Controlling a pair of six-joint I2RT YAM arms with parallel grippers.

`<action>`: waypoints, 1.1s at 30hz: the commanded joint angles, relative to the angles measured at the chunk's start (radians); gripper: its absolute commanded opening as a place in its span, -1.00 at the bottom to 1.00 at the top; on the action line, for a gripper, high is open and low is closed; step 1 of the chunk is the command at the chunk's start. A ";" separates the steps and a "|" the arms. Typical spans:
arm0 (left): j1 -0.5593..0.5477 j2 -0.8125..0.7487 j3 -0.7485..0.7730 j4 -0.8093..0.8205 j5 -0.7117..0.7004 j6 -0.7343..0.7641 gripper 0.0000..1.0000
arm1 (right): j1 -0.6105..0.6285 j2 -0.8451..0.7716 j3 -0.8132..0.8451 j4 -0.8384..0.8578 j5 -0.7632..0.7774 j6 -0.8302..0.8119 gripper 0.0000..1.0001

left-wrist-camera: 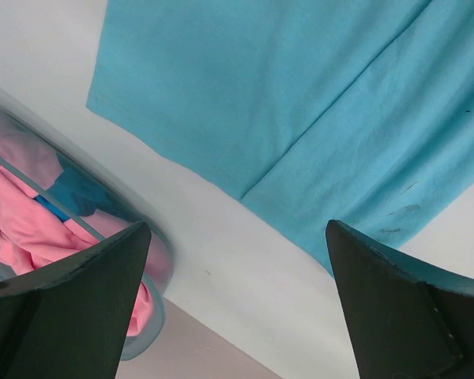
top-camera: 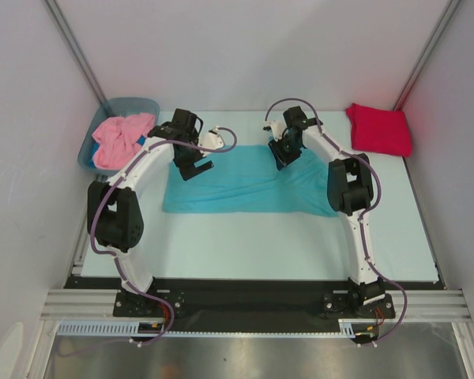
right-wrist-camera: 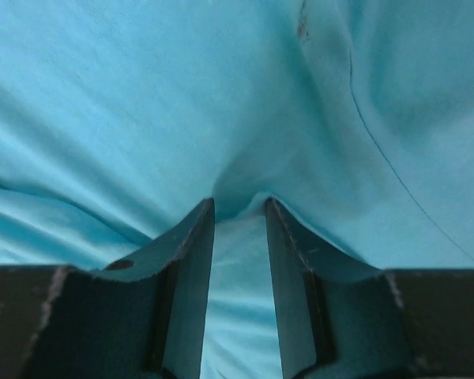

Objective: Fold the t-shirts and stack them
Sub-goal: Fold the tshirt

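A turquoise t-shirt point(top-camera: 245, 189) lies folded in a wide band across the middle of the table. My right gripper point(top-camera: 284, 158) is at its far right edge, closing on a raised pinch of the turquoise cloth point(right-wrist-camera: 142, 103); the fingertips point(right-wrist-camera: 239, 201) have fabric between them. My left gripper point(top-camera: 191, 170) is open and empty above the shirt's far left corner; in the left wrist view it point(left-wrist-camera: 237, 225) hangs over bare table beside the shirt's edge point(left-wrist-camera: 300, 95). A crimson red t-shirt point(top-camera: 378, 129) lies folded at the far right. A pink t-shirt point(top-camera: 118, 138) is bunched in the tub.
A grey-blue plastic tub point(top-camera: 130, 105) stands at the far left corner, its rim point(left-wrist-camera: 163, 254) close to my left gripper, with the pink cloth point(left-wrist-camera: 16, 229) inside. Walls close in the table on the left, right and back.
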 commanded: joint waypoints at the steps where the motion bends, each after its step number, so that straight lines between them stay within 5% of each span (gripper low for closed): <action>1: -0.012 -0.043 -0.001 0.020 0.017 0.009 1.00 | 0.001 0.002 0.037 0.030 0.010 0.020 -0.25; 9: -0.015 -0.032 0.007 0.021 0.015 0.007 1.00 | 0.001 -0.006 0.045 0.053 0.008 0.040 -0.40; 17: -0.021 -0.017 0.014 0.023 0.010 0.013 1.00 | 0.001 -0.024 0.028 0.063 0.010 0.045 -0.98; 33: -0.029 -0.009 0.013 0.026 0.010 0.013 1.00 | 0.009 -0.147 -0.053 0.064 -0.042 0.054 -1.00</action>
